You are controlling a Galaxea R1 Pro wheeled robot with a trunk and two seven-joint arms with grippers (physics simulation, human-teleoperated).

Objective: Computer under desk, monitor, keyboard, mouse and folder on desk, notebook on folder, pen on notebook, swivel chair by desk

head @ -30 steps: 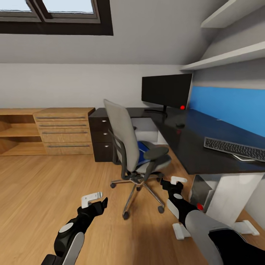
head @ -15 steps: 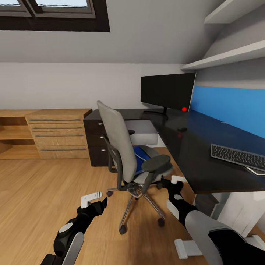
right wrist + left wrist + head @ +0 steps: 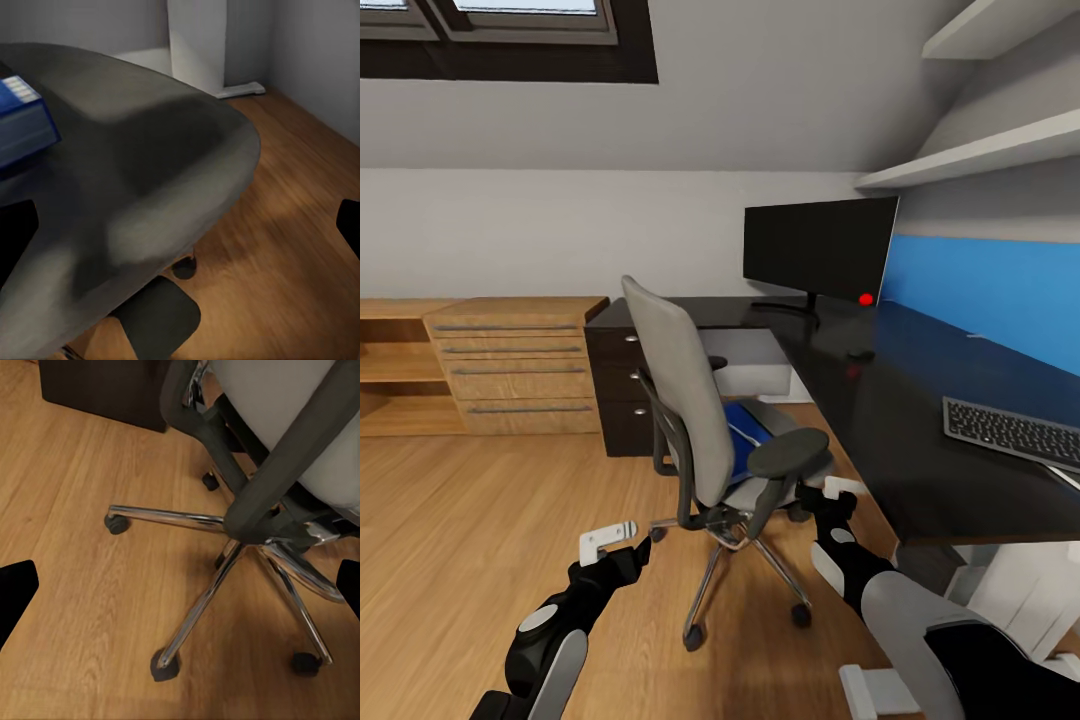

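Wooden drawer unit [image 3: 515,365], wall shelves [image 3: 980,150]

One swivel chair [image 3: 705,420], one monitor [image 3: 818,247], one keyboard [image 3: 1012,431]

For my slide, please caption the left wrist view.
Chrome five-star base of the swivel chair on wood floor.

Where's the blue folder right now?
The blue folder lies on the seat of the grey swivel chair, in the middle of the head view, left of the dark desk; the right wrist view shows its corner.
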